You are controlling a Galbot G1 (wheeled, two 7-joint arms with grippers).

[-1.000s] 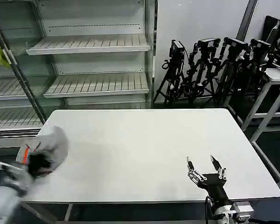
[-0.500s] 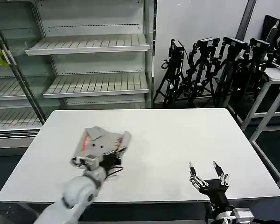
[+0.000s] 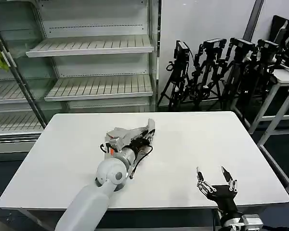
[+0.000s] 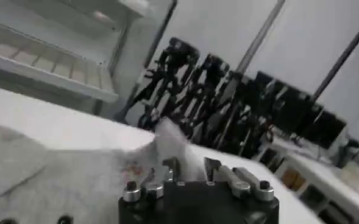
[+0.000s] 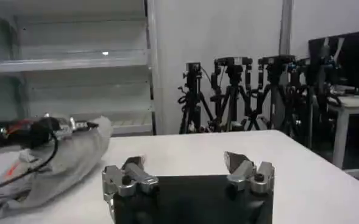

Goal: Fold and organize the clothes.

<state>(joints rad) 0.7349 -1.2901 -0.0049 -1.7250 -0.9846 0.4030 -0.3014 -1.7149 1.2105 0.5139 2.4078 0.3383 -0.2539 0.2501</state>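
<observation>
left gripper (image 3: 147, 135) open above the one grey T-shirt (image 3: 124, 134), which lies crumpled mid-table on the white table (image 3: 192, 139), right gripper (image 3: 216, 179) idle near the table's front edge with fingers spread and nothing in them, well apart from the shirt.

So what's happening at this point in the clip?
The left gripper is stretched out over the middle of the white table, its jaws open above a bunched light grey T-shirt, which lies crumpled on the tabletop, not yet spread or folded. The right gripper waits near the table's front edge on the robot's right, jaws open and holding nothing, well apart from the shirt.
</observation>
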